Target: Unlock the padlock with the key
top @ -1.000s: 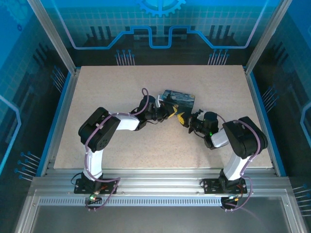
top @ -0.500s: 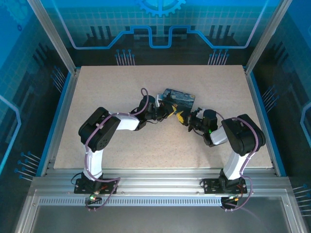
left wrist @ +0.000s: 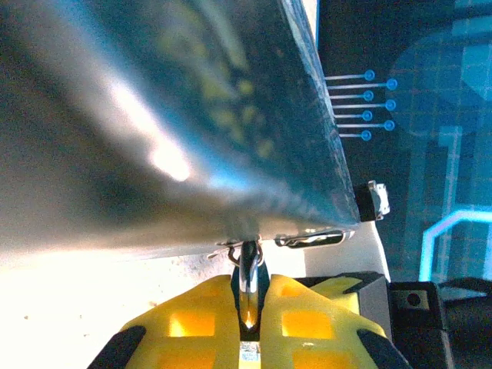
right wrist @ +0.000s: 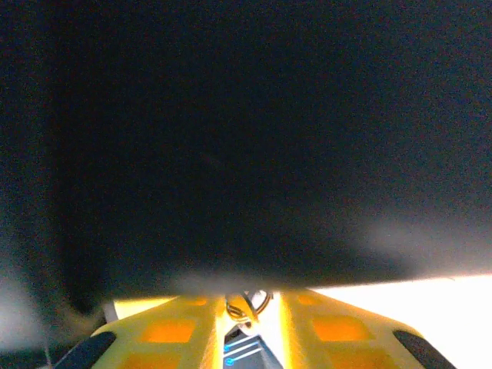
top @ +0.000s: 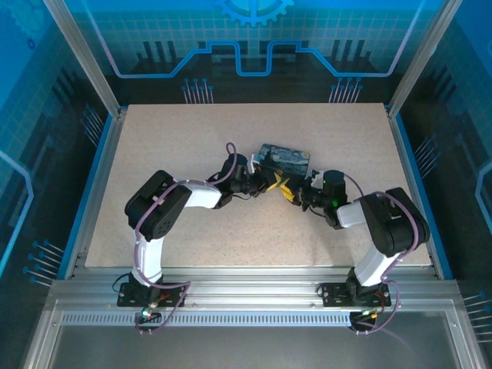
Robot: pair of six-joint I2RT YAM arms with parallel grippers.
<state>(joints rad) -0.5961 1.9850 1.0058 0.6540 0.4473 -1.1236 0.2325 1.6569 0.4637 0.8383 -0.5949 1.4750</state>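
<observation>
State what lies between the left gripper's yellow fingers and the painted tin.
In the left wrist view, a small silvery padlock, pinched by the left gripper, bridges the gap to the tin.

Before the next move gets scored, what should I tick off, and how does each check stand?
1. Left tool shut on the padlock: ok.
2. Padlock meets the tin at its lower edge: ok.
3. Right tool gripping the key, the small looped piece between its slightly parted fingers: cannot tell.
4. Key seated in the padlock's keyhole: cannot tell, the right wrist view is too dark and blurred.
</observation>
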